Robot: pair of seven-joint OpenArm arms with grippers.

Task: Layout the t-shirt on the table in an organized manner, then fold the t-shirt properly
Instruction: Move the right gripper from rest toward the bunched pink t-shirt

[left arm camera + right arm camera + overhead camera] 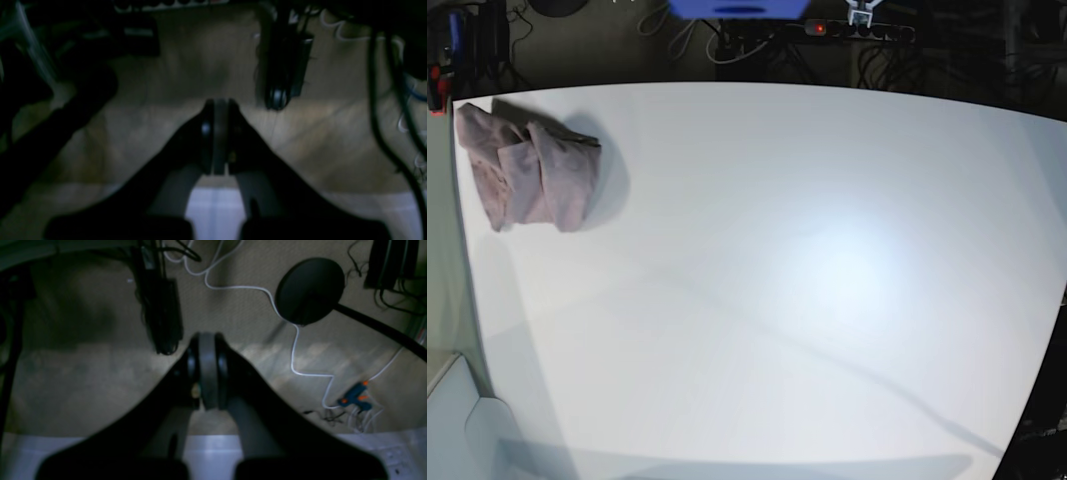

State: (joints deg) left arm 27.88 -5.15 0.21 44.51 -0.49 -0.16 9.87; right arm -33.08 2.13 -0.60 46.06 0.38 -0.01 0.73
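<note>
A crumpled mauve-pink t-shirt (pixel 527 180) lies bunched near the far corner of the white bench (pixel 807 300), neither spread out nor folded; the whole job appears to lie ahead. Both the left end effector (pixel 216 133) and the right end effector (pixel 207 370) are closed and empty, hanging over the floor beyond the bench edge.

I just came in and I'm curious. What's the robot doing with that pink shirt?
Nothing is touching it right now. The t-shirt lies crumpled in a far corner of the white table. Both arms are off the table: the left pincer and the right pincer are shut and empty, looking down at the floor.
</note>
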